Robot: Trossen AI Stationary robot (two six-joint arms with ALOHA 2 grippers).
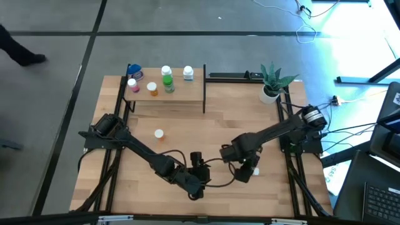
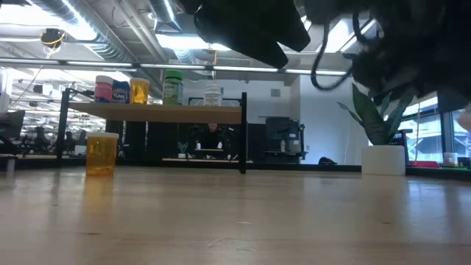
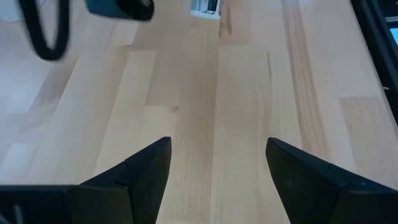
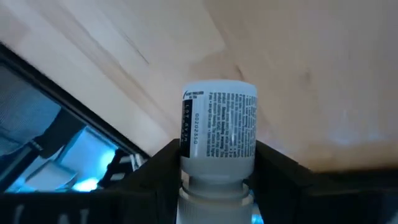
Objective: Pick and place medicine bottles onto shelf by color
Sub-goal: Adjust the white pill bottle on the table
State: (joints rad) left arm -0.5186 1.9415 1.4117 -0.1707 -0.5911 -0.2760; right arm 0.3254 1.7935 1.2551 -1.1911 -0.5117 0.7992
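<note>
We found the right tool point(image 4: 217, 180) pinching a white bottle point(image 4: 219, 127) by its neck, lifted off the table point(image 1: 250, 119); its cap was cut off in the right wrist view, and from above the bottle barely showed. The left tool point(image 3: 217, 174) stood spread and empty, raised over the table's front part. On the shelf point(image 1: 165, 97) stood six bottles point(image 1: 167, 80). One orange bottle point(image 1: 159, 134) stood alone on the table.

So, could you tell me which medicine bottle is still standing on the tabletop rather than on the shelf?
The orange bottle; six others sit on the shelf.
</note>
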